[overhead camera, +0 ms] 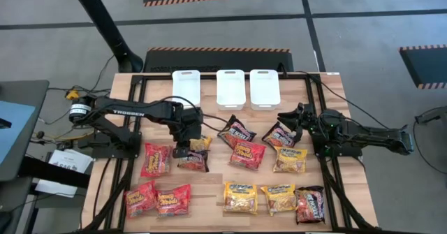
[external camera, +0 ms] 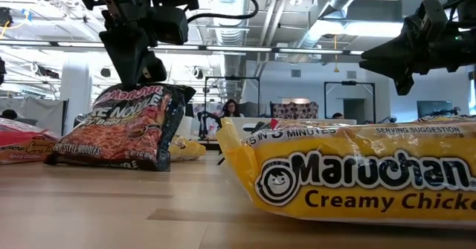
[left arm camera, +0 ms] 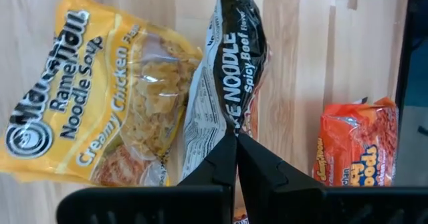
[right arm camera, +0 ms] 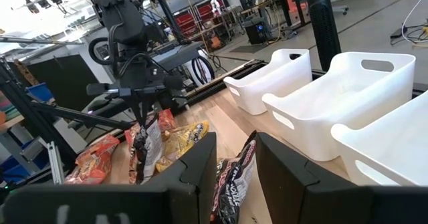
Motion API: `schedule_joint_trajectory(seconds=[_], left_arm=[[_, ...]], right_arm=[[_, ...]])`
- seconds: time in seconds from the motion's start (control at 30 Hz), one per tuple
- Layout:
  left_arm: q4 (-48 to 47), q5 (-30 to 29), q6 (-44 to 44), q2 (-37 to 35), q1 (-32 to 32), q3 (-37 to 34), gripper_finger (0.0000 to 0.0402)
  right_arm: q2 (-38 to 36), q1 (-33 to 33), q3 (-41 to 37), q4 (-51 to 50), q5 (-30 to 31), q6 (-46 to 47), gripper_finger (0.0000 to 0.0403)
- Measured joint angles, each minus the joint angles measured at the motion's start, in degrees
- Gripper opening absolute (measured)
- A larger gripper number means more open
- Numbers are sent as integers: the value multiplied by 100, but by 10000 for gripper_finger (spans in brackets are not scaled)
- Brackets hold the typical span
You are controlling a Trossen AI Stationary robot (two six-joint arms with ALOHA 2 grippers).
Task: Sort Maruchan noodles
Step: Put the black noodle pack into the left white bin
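Pinching the top edge of a dark packet, the left gripper has its fingers closed tight on the plastic; packet hangs upright, left of centre in the high view, a yellow packet just beside it. Three white bins sit in a row at top centre of the table; insides look bare as far as can be seen. Other noodle packets, red, yellow and dark, lie scattered across the lower half. Right gripper hovers at centre right, fingers apart, holding nothing, above a dark packet near the bins.
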Motion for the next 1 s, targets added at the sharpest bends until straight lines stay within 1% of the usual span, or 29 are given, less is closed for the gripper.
schedule_joint_trajectory(seconds=[0.13, 0.33, 0.43, 0.53, 0.6, 0.73, 0.87, 0.93, 1.0], left_arm=[[9, 84, 52, 1, 16, -2, 22], [105, -28, 145, 1, 58, -7, 85], [114, -339, 261, 1, 55, -11, 119], [116, -909, 284, 3, 58, -11, 146], [118, -988, 269, 3, 91, -11, 160], [178, -613, 256, 3, 145, -42, 173], [490, -236, 216, 3, 176, -306, 175], [632, -261, 216, 4, 174, -463, 175], [698, -503, 214, 5, 174, -545, 175]], right_arm=[[0, 0, 0, 0, 0, 0, 132], [0, 0, 0, 2, 0, 4, 132], [0, 0, 0, 2, 0, 5, 132], [0, 0, 0, 2, 0, 10, 132], [-1, 0, 0, 2, 0, 10, 132], [-2, 0, 0, 2, 0, 9, 132], [0, 0, 0, 2, 0, 9, 132], [-1, 1, 0, 4, 0, 9, 132], [0, 0, 0, 3, 0, 9, 132]])
